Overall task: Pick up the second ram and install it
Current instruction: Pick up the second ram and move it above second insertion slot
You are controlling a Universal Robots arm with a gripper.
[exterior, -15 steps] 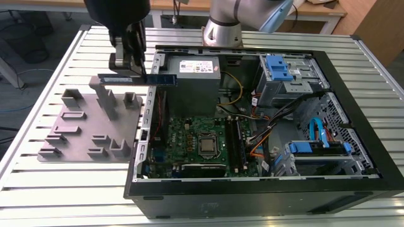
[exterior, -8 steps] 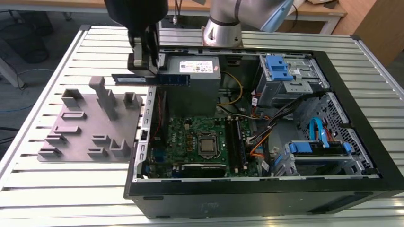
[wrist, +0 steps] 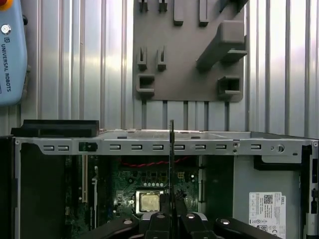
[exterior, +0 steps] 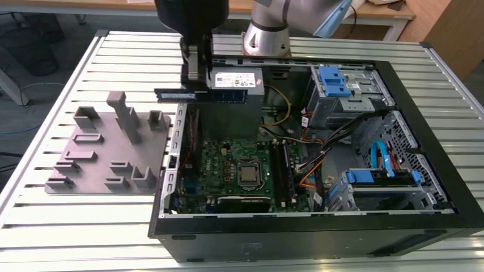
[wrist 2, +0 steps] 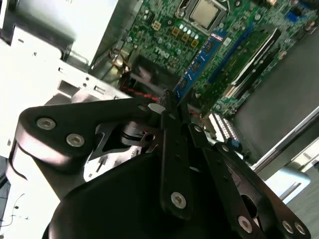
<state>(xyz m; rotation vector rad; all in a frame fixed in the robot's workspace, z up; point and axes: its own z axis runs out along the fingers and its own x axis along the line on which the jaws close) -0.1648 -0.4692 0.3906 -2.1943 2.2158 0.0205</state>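
Blue-green second ram [exterior: 201,95] hangs level in the end effector [exterior: 198,84], which is clamped on its upper edge. It sits above the open computer case [exterior: 318,238], toward the desk [exterior: 76,232] edge where the arm stands. Grey fixture plate [exterior: 98,164] lies beside the case.
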